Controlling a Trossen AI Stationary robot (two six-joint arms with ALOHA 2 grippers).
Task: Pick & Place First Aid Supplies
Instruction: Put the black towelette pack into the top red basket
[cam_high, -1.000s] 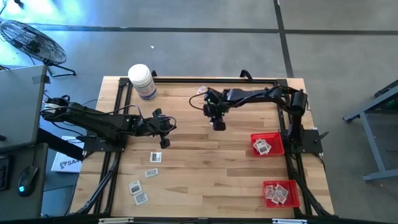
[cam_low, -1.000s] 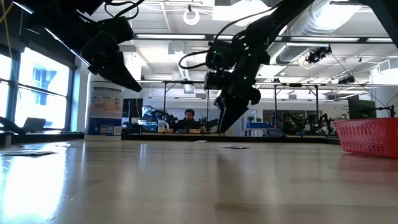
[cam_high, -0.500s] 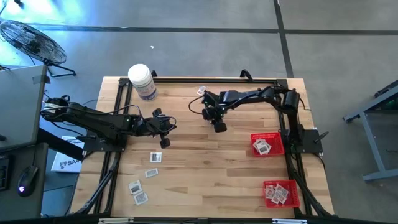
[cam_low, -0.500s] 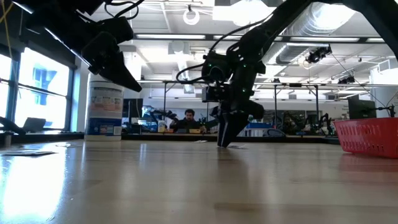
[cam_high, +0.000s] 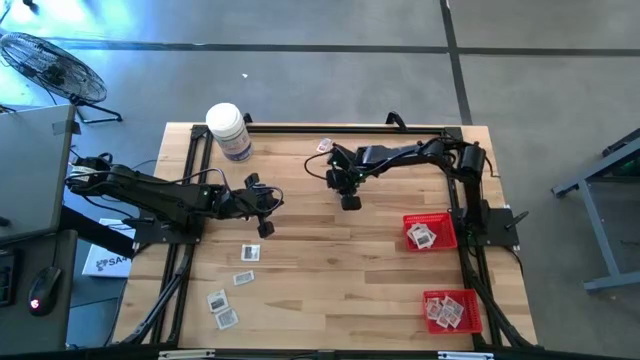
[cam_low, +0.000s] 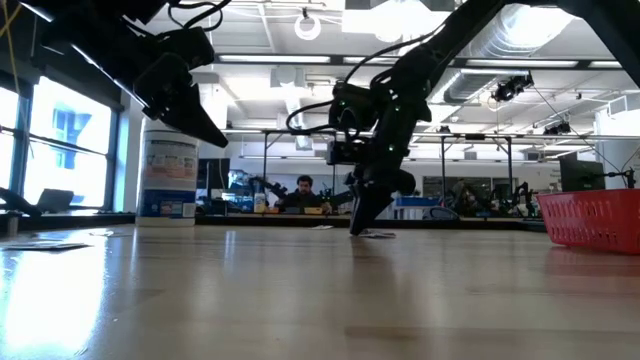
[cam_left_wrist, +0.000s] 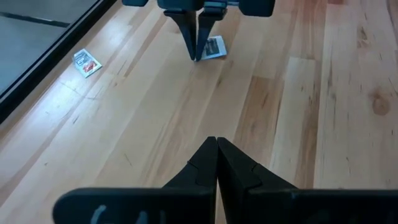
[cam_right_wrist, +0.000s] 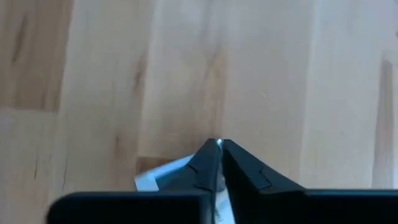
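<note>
A small white packet (cam_left_wrist: 214, 47) of the first aid supplies lies flat on the wooden table near its middle. My right gripper (cam_high: 350, 204) stands over it with its fingers pointing down, tips (cam_left_wrist: 198, 57) together at the packet's edge. The packet also shows under the fingers in the right wrist view (cam_right_wrist: 163, 177). My left gripper (cam_high: 266, 230) hangs shut and empty above the table's left half. Several more packets (cam_high: 243, 278) lie flat near the left front, and one (cam_high: 323, 146) lies by the far edge. My right gripper pinches the packet's edge (cam_left_wrist: 204, 52) between its two fingertips, coming from above and pointing steeply down. The packet stays flat on the table, most of it sticking out to one side of the fingers (cam_right_wrist: 205, 163). A sliver of white shows between the tips.
A large white bottle (cam_high: 228, 130) stands at the far left corner. Two red mesh baskets (cam_high: 441, 218) (cam_high: 437, 297) holding packets sit along the right edge. Black frame rails run along the table's sides. Bare wood lies between the two arms.
My right gripper has come down onto the table at the packet, tipping a little steeper, and its fingers have shut on the packet's edge. The packet still lies where it was.
</note>
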